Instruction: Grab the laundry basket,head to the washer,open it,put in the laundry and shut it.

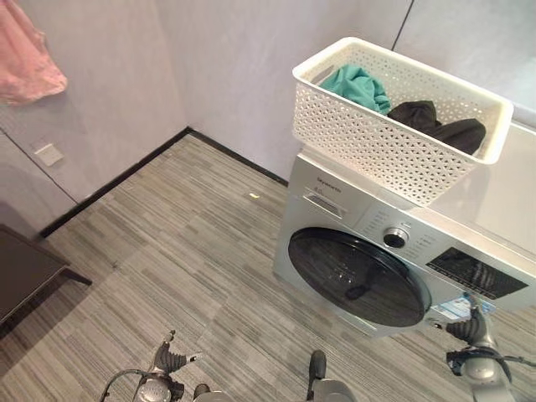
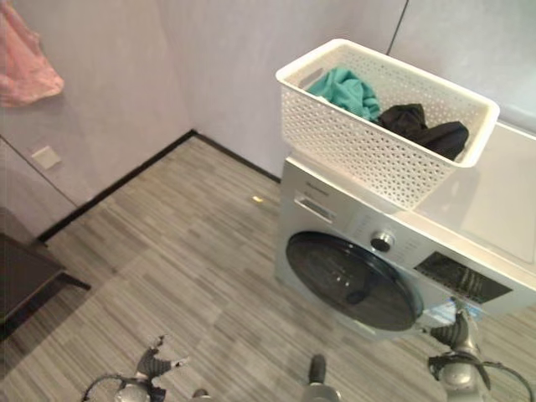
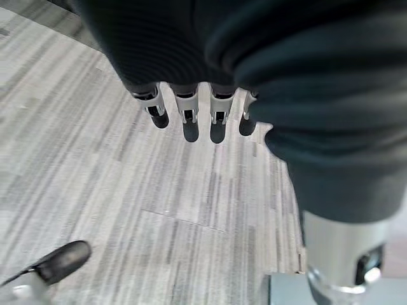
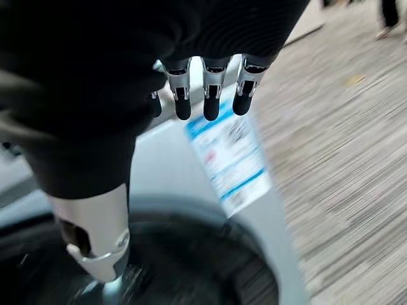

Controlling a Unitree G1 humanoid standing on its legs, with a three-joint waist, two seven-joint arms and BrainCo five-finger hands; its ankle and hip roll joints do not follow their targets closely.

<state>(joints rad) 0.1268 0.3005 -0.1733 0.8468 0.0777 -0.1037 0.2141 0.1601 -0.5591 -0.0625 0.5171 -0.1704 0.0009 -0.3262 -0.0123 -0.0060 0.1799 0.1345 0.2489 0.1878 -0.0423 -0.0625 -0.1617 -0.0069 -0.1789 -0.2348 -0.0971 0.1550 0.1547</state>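
Right wrist view: washer (image 4: 191, 210) label (image 4: 230, 159)

We note a white perforated plastic laundry basket (image 1: 394, 126) holding soft teal cloth (image 1: 356, 85) and black cloth (image 1: 440, 124) — both matt. The washer (image 1: 469, 218) is smooth, glossy silver-white; its door (image 1: 360, 276) dark and glassy. Floor (image 1: 184, 243) — streaked wood-look planks.

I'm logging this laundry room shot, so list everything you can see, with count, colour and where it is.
Washer: one, silver-grey, round dark door shut, by the wall.
Laundry basket: one, white, perforated, on top of the washer.
Teal garment: one, in the basket.
Black garment: one, in the basket beside the teal one.
Pink cloth: one, hanging at the wall.
Dark furniture: one, at the view's left edge.
Left hand: silver fingers straight, over the floor.
Right hand: fingers straight, before the washer's front.
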